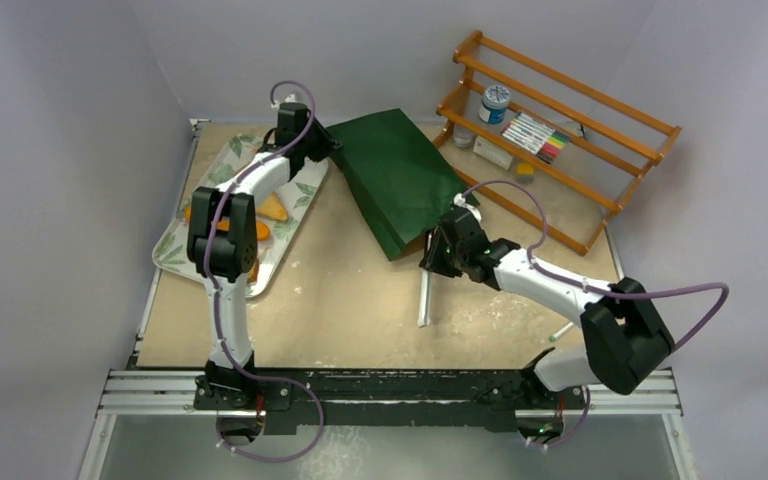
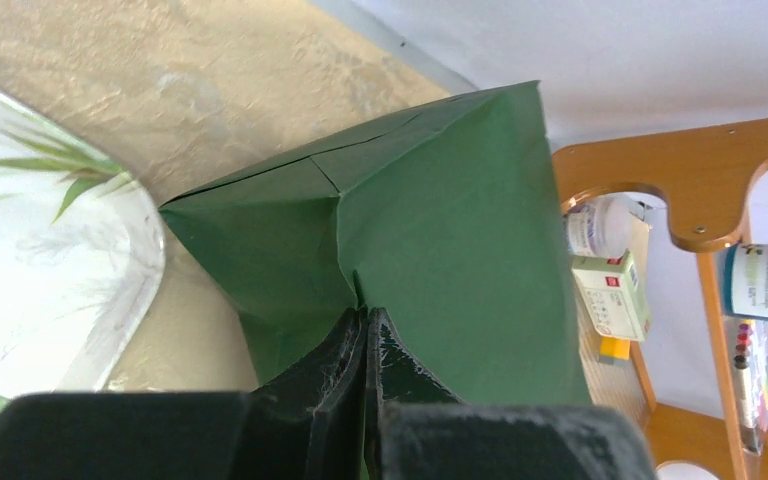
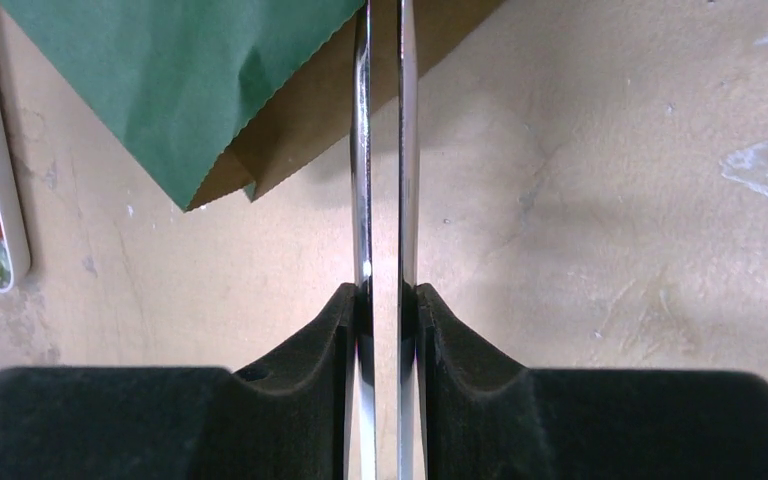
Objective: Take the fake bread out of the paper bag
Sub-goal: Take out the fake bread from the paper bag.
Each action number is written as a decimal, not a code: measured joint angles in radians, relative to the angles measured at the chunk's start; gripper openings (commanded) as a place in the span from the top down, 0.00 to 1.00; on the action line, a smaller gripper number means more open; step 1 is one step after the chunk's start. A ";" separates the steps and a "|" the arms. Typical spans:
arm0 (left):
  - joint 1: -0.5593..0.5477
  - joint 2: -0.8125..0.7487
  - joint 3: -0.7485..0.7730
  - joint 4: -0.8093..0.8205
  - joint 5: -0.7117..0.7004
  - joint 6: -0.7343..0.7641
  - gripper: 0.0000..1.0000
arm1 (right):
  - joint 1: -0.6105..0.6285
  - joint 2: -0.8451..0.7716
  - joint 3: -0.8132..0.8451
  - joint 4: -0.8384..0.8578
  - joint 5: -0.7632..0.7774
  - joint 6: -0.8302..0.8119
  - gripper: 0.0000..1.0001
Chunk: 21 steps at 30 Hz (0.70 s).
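The dark green paper bag (image 1: 395, 175) lies on its side, its mouth toward my right gripper. My left gripper (image 1: 332, 148) is shut on a fold of the bag's closed far end, as the left wrist view (image 2: 368, 315) shows against the green paper (image 2: 440, 230). My right gripper (image 1: 438, 255) is slightly open around metal tongs (image 1: 425, 295). In the right wrist view the gripper (image 3: 383, 290) holds the tongs (image 3: 382, 150), whose arms reach the bag's mouth (image 3: 180, 70) with its brown inside (image 3: 300, 110). Orange bread pieces (image 1: 272, 208) lie on the floral tray (image 1: 222, 165). No bread shows inside the bag.
A wooden rack (image 1: 560, 130) with a jar, markers and boxes stands at the back right, close to the bag. The tray's rim shows in the left wrist view (image 2: 40, 290) and the right wrist view (image 3: 0, 200). A white pen (image 1: 560, 333) lies near the right arm.
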 measured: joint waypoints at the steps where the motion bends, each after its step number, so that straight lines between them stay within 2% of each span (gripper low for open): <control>1: 0.002 0.000 -0.019 0.016 0.005 -0.008 1.00 | 0.000 -0.011 -0.001 -0.013 0.000 -0.003 0.67; 8: 0.014 -0.003 -0.105 0.113 0.031 -0.047 1.00 | 0.000 -0.072 -0.006 -0.079 -0.005 -0.024 0.61; 21: 0.014 -0.016 -0.189 0.269 0.049 -0.128 1.00 | 0.000 0.011 -0.007 -0.120 -0.007 -0.067 0.55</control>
